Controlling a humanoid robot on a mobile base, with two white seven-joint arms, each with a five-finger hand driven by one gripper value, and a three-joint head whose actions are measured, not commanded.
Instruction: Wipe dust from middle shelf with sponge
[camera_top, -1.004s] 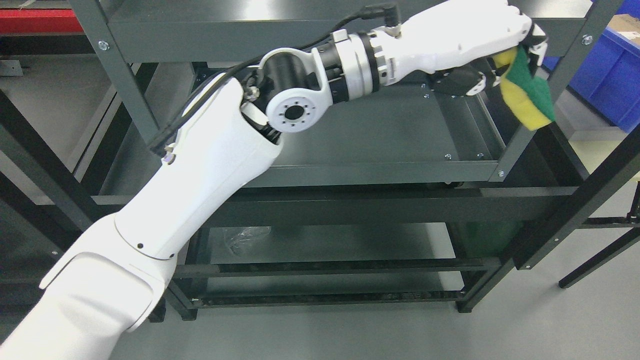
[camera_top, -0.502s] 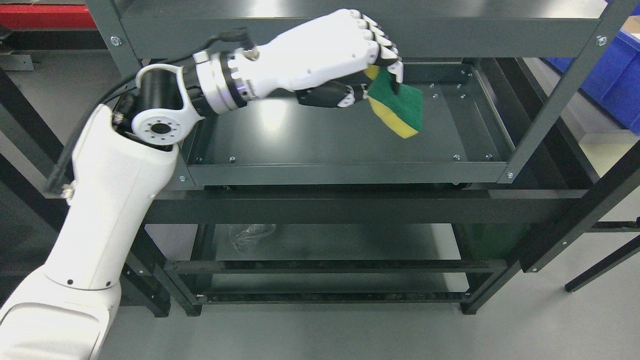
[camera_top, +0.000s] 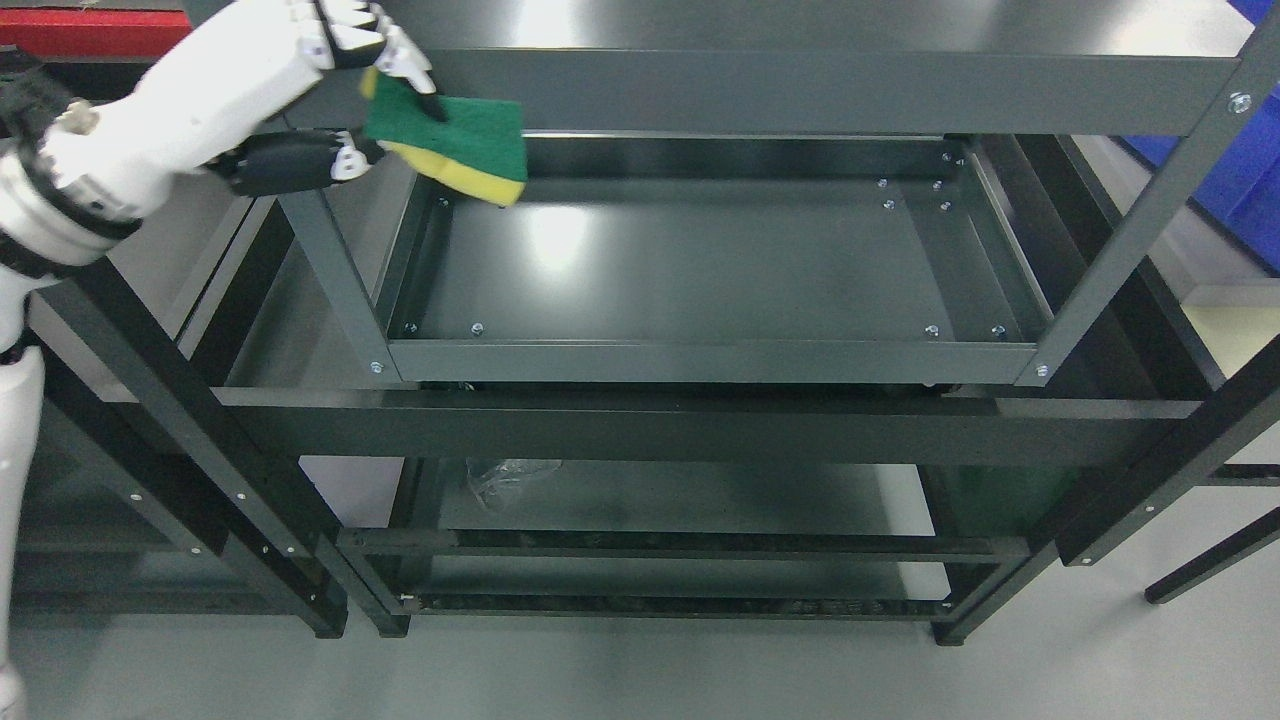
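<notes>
The left robot hand (camera_top: 330, 95) enters at the upper left and grips a rectangular sponge with a green scouring face and a yellow foam body (camera_top: 455, 140), pinching one end between its white fingers (camera_top: 400, 60) above and its dark thumb below. The sponge juts out to the right, green face up, near the rear left corner of the dark grey metal middle shelf (camera_top: 690, 265). It appears to hang above the tray, level with the top shelf's front rail (camera_top: 850, 90), not pressed to the metal, though contact cannot be ruled out from this angle. The right arm does not show.

As a judgement, the wiping is unfinished or between strokes: the tray's flat floor shows only glare and screw heads, no visible dust or streaks, so how much has been cleaned cannot be read. What is left, at the least, is to bring the sponge down flat onto the floor and sweep it across.

The top shelf overhangs the rear of the tray, and the grey corner post (camera_top: 335, 270) at the left stands just below the robot hand, so both narrow the way in. Lower down lies a bottom shelf with a crumpled clear plastic wrapper (camera_top: 505, 475). A blue bin (camera_top: 1250, 160) shows at the right edge, well apart.
</notes>
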